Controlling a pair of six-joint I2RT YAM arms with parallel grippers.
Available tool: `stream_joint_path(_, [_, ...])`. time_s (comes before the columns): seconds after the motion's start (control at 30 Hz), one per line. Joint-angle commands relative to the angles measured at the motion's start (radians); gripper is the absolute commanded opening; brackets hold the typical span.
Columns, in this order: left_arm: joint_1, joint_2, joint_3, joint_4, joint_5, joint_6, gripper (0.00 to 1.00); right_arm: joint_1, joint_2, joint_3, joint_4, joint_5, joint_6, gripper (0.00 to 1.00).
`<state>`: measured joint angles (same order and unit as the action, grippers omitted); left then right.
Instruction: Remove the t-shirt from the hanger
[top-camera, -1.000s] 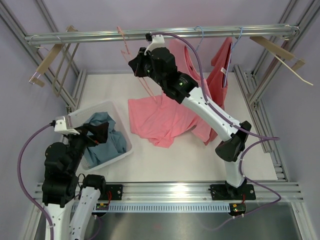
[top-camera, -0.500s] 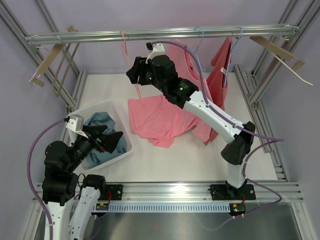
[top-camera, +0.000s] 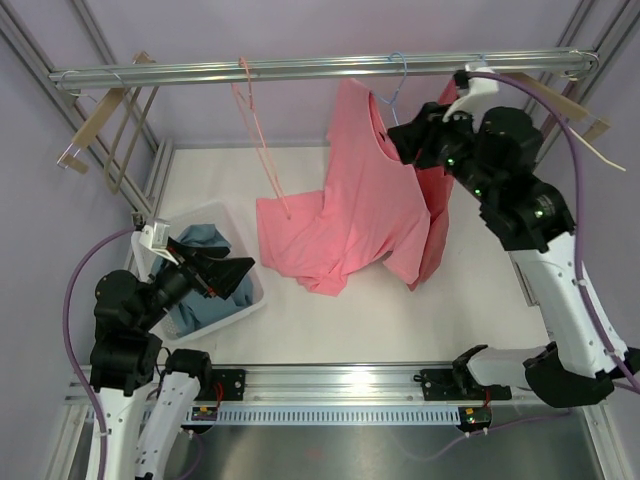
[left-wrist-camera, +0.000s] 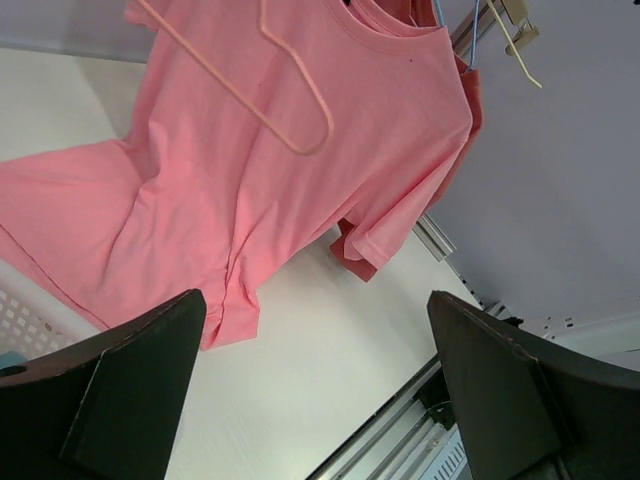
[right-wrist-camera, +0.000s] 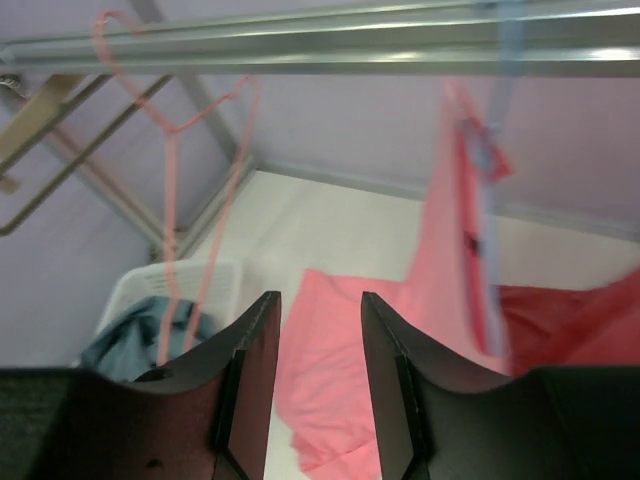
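Note:
A pink t-shirt hangs from a pale blue hanger on the top rail. Its lower part runs into pink cloth spread flat on the table. My right gripper is open just right of the shirt's collar, holding nothing. In the right wrist view the right gripper is empty, with the blue hanger and the pink t-shirt ahead on the right. My left gripper stands wide open and empty over the basket. The left gripper points about level toward the pink t-shirt.
An empty pink hanger hangs on the rail to the left. A red t-shirt hangs behind the pink one. A white basket with blue cloth sits at the near left. Wooden hangers hang at both ends of the rail.
My right gripper opened, let go of the pink hanger on the rail, and swung right to the hanging pink t-shirt. My left gripper shifted slightly right over the basket.

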<state>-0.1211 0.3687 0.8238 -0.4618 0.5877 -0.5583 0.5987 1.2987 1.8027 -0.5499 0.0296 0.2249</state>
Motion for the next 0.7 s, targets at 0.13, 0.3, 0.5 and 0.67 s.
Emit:
stream_joint_path(0.13, [-0.018, 0.048, 0.061, 0.069, 0.076, -0.048, 0.99, -0.226, 0.05, 0.08, -0.291, -0.098, -0.147, 0.53])
stream_joint_path(0.3, [-0.08, 0.087, 0.074, 0.071, 0.031, -0.015, 0.99, -0.281, 0.119, 0.104, -0.291, -0.253, -0.168, 0.54])
stream_joint_path(0.5, [-0.384, 0.174, 0.058, 0.11, -0.233, 0.029, 0.99, -0.281, 0.166, 0.104, -0.223, -0.25, -0.153, 0.41])
stream_joint_path(0.67, [-0.743, 0.274, 0.069, 0.15, -0.538, 0.086, 0.99, -0.281, 0.197, 0.106, -0.193, -0.24, -0.145, 0.39])
